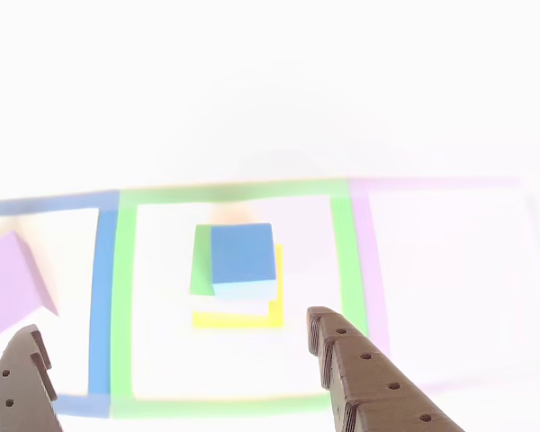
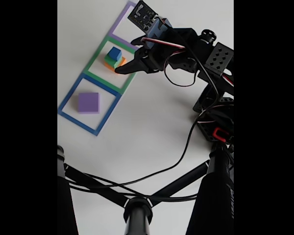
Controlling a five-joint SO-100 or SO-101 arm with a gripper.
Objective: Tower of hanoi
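Observation:
In the other view a small blue cube (image 1: pixel 241 255) tops a stack, with a green block (image 1: pixel 200 261) under it and a yellow block (image 1: pixel 238 319) at the bottom. The stack stands inside the green square outline (image 1: pixel 121 306). A purple block (image 1: pixel 9 283) lies alone at the left, inside the blue outline (image 1: pixel 101 306). My gripper (image 1: pixel 171 324) is open, its two brown fingers spread wide just in front of the stack, holding nothing. In the fixed view the stack (image 2: pixel 114 58) sits close to my gripper (image 2: pixel 125 67), and the purple block (image 2: pixel 88 102) rests in the blue outline (image 2: pixel 68 93).
A purple square outline (image 2: pixel 121 22) lies at the far end of the row, partly under the arm. Black tripod legs (image 2: pixel 137 196) and a loose cable (image 2: pixel 181 156) cross the lower part of the fixed view. The white tabletop (image 2: pixel 152 122) stretches beside the outlines.

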